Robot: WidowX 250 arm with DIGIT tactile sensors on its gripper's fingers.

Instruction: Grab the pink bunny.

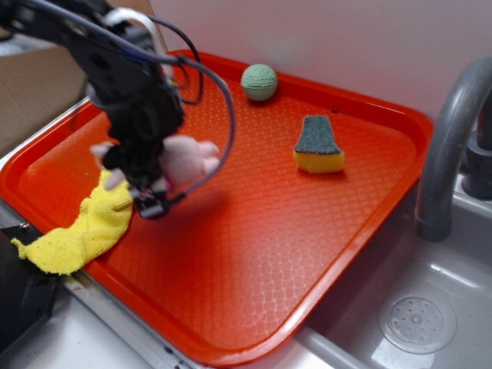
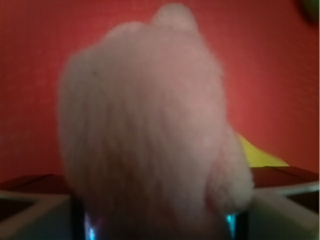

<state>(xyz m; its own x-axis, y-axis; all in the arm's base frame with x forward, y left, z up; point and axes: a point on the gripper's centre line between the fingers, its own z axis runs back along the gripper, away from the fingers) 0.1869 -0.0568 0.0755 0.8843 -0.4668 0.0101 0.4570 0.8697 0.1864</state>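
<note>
While the gripper [image 1: 150,181] is sitting over the left part of the orange tray [image 1: 254,254], I am seeing the pink bunny [image 1: 188,159] clamped in it, the jaws pressing in on the plush from both sides. In the exterior view the bunny is sticking out to the right of the black gripper body, and a smaller pink bit is showing on the gripper's left; I cannot tell whether the toy is touching the tray or hanging just clear of it. In the wrist view the bunny [image 2: 150,125] is filling most of the picture, a pale fuzzy mass right against the lens, with the tray's red surface [image 2: 30,90] behind it. The yellow cloth [image 1: 84,227] is lying just below and left of the gripper, draping over the tray's near-left rim. A green ball [image 1: 259,81] is resting near the tray's far edge, and a yellow sponge with a dark green top [image 1: 318,145] is lying well to the right. A grey faucet [image 1: 450,146] is standing beyond the tray's right side.
</note>
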